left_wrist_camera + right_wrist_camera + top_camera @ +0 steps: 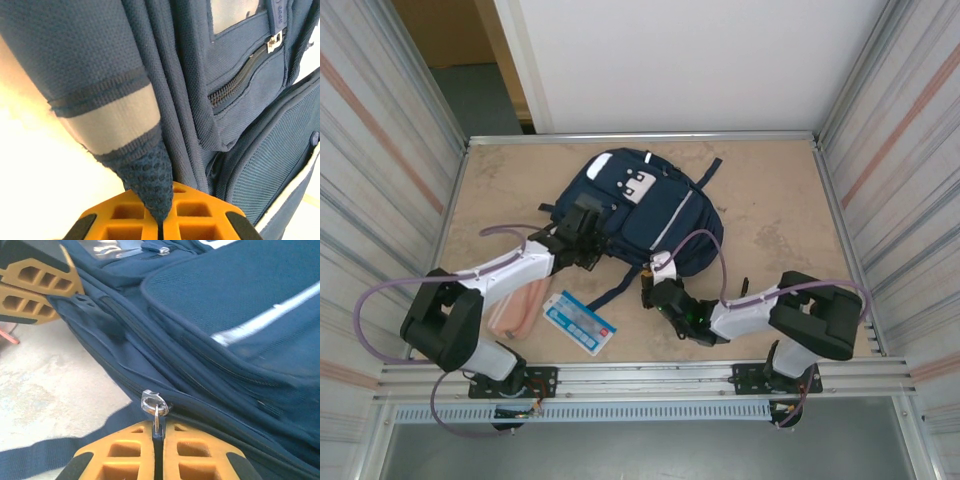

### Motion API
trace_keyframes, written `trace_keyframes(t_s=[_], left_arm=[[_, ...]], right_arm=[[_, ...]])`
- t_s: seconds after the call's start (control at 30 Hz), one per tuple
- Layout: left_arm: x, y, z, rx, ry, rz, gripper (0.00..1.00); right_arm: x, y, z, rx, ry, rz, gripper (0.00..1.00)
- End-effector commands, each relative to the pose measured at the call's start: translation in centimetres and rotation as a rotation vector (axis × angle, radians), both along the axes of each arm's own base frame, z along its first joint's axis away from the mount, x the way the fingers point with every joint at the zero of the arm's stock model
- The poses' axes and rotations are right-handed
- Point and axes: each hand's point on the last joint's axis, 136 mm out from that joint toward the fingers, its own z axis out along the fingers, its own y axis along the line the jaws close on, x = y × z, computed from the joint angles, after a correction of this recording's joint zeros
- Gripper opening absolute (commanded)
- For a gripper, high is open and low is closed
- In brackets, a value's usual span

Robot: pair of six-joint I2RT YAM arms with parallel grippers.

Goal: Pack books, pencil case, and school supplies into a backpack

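- Top external view: backpack (655,200) lies mid-table (775,215), front pockets and pale stripe facing up.
- Pencil case (515,305) and light-blue booklet (580,322) lie near the front edge, apart from the backpack. The pencil case is partly under the left arm.
- Left wrist view: left gripper (161,222) is closed tight, pinching the backpack's mesh corner (150,180).
- Right wrist view: right gripper (157,442) is clamped on the metal zipper pull (154,405) at the backpack's near side.
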Motion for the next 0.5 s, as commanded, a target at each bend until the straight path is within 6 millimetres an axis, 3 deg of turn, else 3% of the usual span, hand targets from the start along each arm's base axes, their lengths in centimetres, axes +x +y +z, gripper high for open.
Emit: trace_keyframes(t_s=[0.0,0.1,0.27,0.4,0.47], left_arm=[[3.9,2.9,1.7,0.146,-0.149,0.012,0.01],[4.5,3.9,1.7,0.23,-0.169,-0.001,0.01],[5.8,5.0,0.6,0.319,-0.143,0.012,0.01],[7.2,4.3,0.3,0.361,-0.12,-0.041,0.02],[8.0,4.1,0.6,0.391,-0.128,-0.074,0.02]], right_arm=[[0.4,-3.9,-0.6,0.005,0.066,-0.129,0.0],[0.6,-5.6,-1.4,0.046,0.146,-0.153,0.0],[1.6,-5.6,-2.0,0.139,0.364,0.032,0.0],[2.1,-6.1,-1.2,-0.058,0.403,0.132,0.0],[2.6,-6.8,-1.1,-0.049,0.434,0.129,0.0]])
